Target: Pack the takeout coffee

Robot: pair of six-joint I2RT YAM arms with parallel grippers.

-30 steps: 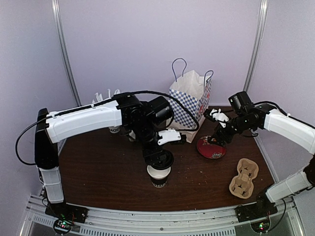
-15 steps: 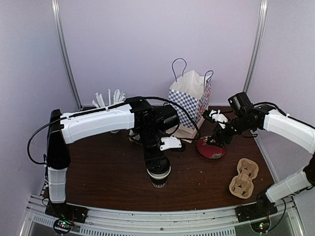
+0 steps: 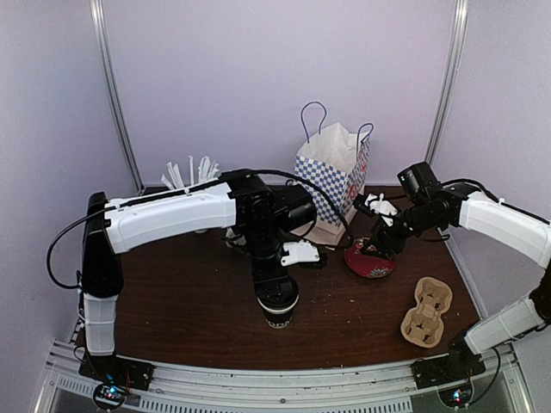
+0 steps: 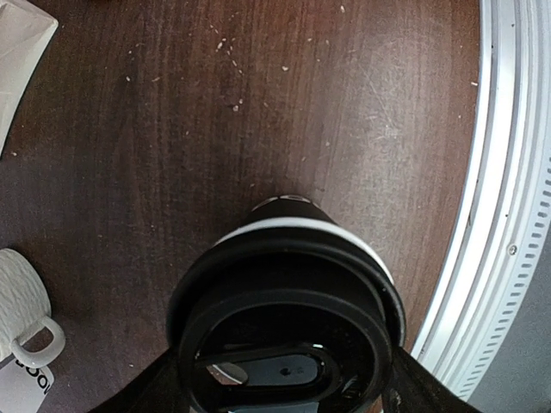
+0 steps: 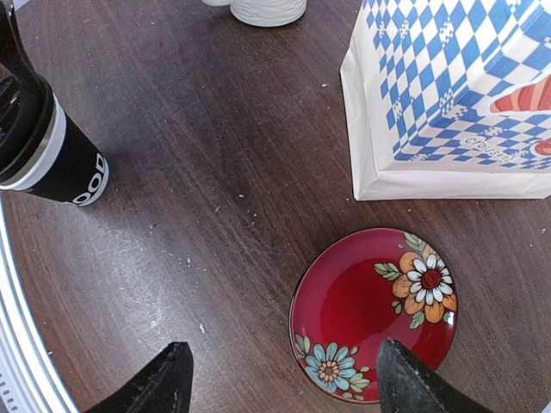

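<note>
In the last second the left tool [image 3: 277,291] has lowered the black lid [image 4: 288,327] onto the takeout coffee [image 3: 278,315], which stands upright near the front edge of the bench [image 3: 181,301], well apart from the checkered bag [image 3: 331,185]. Its 2 fingers clamp the lid's sides. The right tool [image 5: 288,383] hangs open over the red plate [image 5: 344,292], unmoved. The cup now looks capped and ready to be lifted to the bag.

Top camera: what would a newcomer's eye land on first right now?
The left gripper grips the black lid on the coffee cup near the table's front edge. Behind stands a blue-checked paper bag, and the open right gripper hovers over a red flowered plate beside it.
</note>
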